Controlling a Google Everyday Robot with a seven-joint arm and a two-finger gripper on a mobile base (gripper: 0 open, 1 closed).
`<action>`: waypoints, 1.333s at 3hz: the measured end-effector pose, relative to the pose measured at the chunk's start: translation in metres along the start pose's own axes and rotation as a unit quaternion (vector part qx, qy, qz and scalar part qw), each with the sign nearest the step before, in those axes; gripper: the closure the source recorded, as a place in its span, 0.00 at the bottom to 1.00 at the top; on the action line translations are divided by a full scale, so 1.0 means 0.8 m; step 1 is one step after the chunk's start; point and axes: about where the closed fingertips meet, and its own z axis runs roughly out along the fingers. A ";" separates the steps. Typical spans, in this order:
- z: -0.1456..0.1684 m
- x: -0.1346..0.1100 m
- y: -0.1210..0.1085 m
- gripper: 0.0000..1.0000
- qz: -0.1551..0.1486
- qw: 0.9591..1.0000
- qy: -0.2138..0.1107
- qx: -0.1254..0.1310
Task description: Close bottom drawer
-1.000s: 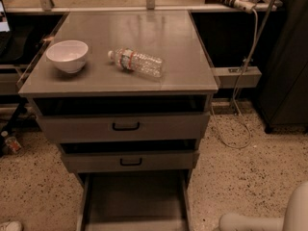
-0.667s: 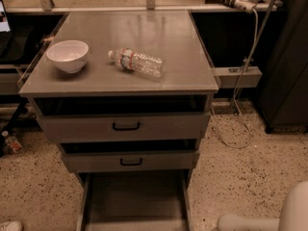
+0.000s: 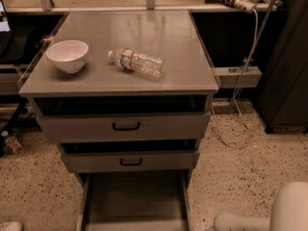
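The bottom drawer [image 3: 134, 196] is pulled far out of the grey cabinet. Its long tray shows empty, and its front panel and handle are cut off by the lower edge of the camera view. Above it, the mid-sized drawer [image 3: 159, 161] and the tall top drawer [image 3: 168, 126] each stand slightly open, with dark gaps over their fronts. My gripper is out of view. Only a pale rounded part of my arm [image 3: 288, 208] shows at the bottom right, to the right of the open tray and apart from it.
On the cabinet top [image 3: 183, 47] a white bowl [image 3: 68, 55] stands at the left and a clear plastic bottle [image 3: 137, 62] lies on its side. A white cable [image 3: 240, 105] hangs to the floor at the right. A dark cabinet [image 3: 288, 71] stands further right.
The pale arm part at the bottom right has come a little further into view. The drawers, bowl and bottle have not moved.
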 end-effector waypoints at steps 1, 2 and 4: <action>-0.001 -0.015 -0.005 1.00 -0.001 1.000 -0.011 0.013; -0.015 -0.049 -0.010 1.00 0.000 0.998 -0.037 0.046; -0.008 -0.060 -0.018 1.00 0.022 0.997 -0.057 0.045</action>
